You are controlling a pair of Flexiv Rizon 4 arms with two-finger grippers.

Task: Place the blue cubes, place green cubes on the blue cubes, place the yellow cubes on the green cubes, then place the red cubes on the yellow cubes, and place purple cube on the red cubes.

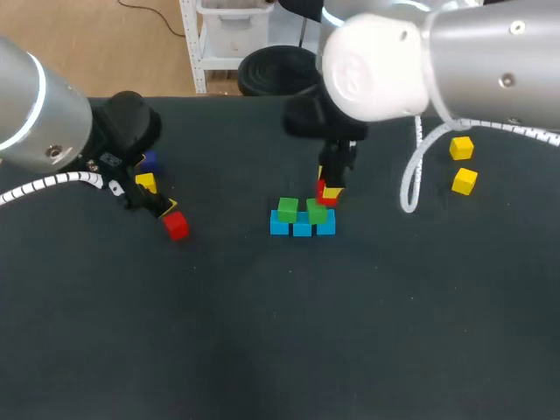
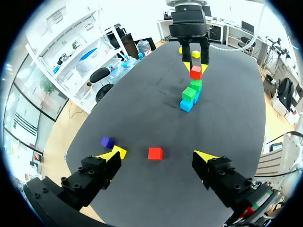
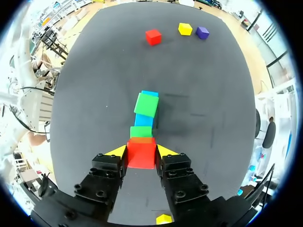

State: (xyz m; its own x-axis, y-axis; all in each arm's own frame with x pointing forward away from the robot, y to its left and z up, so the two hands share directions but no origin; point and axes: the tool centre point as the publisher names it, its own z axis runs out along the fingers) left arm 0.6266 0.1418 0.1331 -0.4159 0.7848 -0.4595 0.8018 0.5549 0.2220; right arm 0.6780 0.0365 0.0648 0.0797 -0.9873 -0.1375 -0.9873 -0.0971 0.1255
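Observation:
Three blue cubes lie in a row mid-table, with two green cubes on them; in the right wrist view the green cubes lie just ahead of the fingers. My right gripper is shut on a red cube, held just above and behind the row's right end. My left gripper is open over the table's left side. A second red cube lies on the table between and ahead of its fingers. A yellow cube and a purple cube lie beside its finger.
Two more yellow cubes lie at the table's far right, beside my right arm's white cable. The dark tabletop stretches toward the front edge.

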